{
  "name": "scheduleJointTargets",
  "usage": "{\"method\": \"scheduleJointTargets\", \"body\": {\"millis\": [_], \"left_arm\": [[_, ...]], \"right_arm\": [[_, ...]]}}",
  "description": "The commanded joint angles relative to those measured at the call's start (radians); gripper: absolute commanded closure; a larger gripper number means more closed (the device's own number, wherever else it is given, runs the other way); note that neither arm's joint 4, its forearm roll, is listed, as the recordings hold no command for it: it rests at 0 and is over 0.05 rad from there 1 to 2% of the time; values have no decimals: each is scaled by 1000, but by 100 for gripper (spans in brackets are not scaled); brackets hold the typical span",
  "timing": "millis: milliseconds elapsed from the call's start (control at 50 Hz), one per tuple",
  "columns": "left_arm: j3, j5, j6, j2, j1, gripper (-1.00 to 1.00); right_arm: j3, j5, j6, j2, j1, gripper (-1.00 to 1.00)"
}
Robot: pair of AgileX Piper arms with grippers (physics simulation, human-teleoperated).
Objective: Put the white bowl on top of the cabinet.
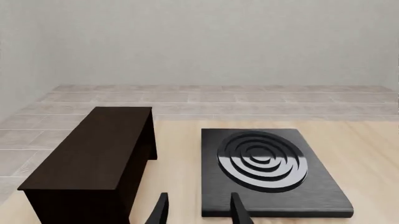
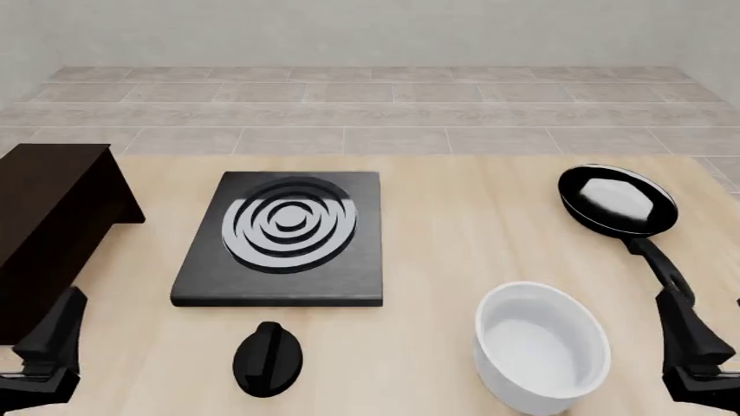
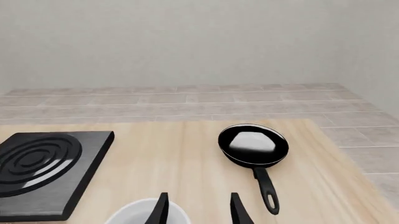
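Front view: white bowl (image 2: 542,357) on table (right side); both pincers gape empty.

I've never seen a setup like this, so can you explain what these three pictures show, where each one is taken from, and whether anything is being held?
These are simulator renders of two robot arms at a wooden table. One picture looks down from above and behind the arms; the other two come from cameras behind each hand. On the table are a dark cabinet, a black stove slab, a small black knob, a frying pan and the white bowl. The left hand and right hand are both open and hold nothing.
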Motion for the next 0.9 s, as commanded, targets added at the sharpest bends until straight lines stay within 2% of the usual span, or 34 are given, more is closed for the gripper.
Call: {"method": "scheduleJointTargets", "body": {"millis": [20, 60, 100, 200, 320, 520, 540, 600, 780, 880, 900], "left_arm": [[40, -30, 7, -54, -1, -100], [16, -41, 89, -57, -30, -100], [-1, -24, 95, -57, -29, -100], [-27, 10, 64, -58, -40, -100], [-145, 137, -17, -58, -61, -100], [-317, 272, -20, -58, -122, -100], [-351, 302, -21, -58, -145, -100], [-376, 350, -20, -57, -222, -100], [-361, 257, 44, 130, -402, -100], [-369, 178, 127, 290, -542, -100], [-367, 163, 164, 318, -558, -100]], "right_arm": [[52, -50, -43, -47, 24, -100], [51, -51, -21, -51, 22, -100], [50, -52, -22, -53, 29, -100], [47, -51, -22, -54, 29, -100], [49, -60, -22, -55, 36, -100], [44, -59, -34, -55, 43, -100], [44, -60, -34, -55, 42, -100], [46, -61, -34, -55, 41, -100], [48, -65, -31, -55, 40, -100], [45, -64, -29, -55, 39, -100], [44, -64, -29, -55, 38, -100]]}}
